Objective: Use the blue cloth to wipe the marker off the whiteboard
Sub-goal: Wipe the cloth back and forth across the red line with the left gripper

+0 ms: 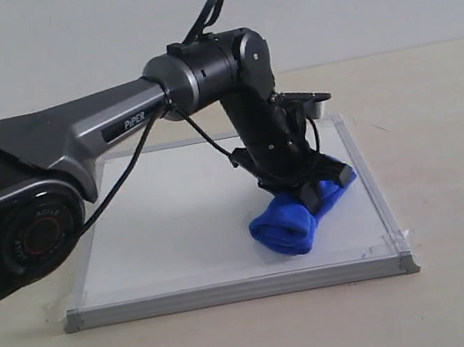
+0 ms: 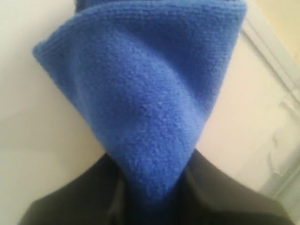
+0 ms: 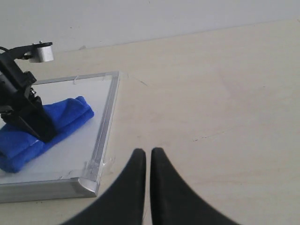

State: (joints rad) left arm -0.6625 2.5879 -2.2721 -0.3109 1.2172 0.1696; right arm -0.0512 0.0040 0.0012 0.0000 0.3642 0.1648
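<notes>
Cloth (image 1: 282, 227), blue and fuzzy, lies rolled on the smooth silver-framed whiteboard (image 1: 179, 227).

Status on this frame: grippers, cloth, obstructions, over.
Left gripper shut on blue cloth, resting on whiteboard. Right gripper shut, beside the board. No marker visible; nothing in the way.

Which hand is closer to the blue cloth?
Left. The left hand grips the blue cloth on the whiteboard; the right hand is shut, off the board beside its corner.
</notes>
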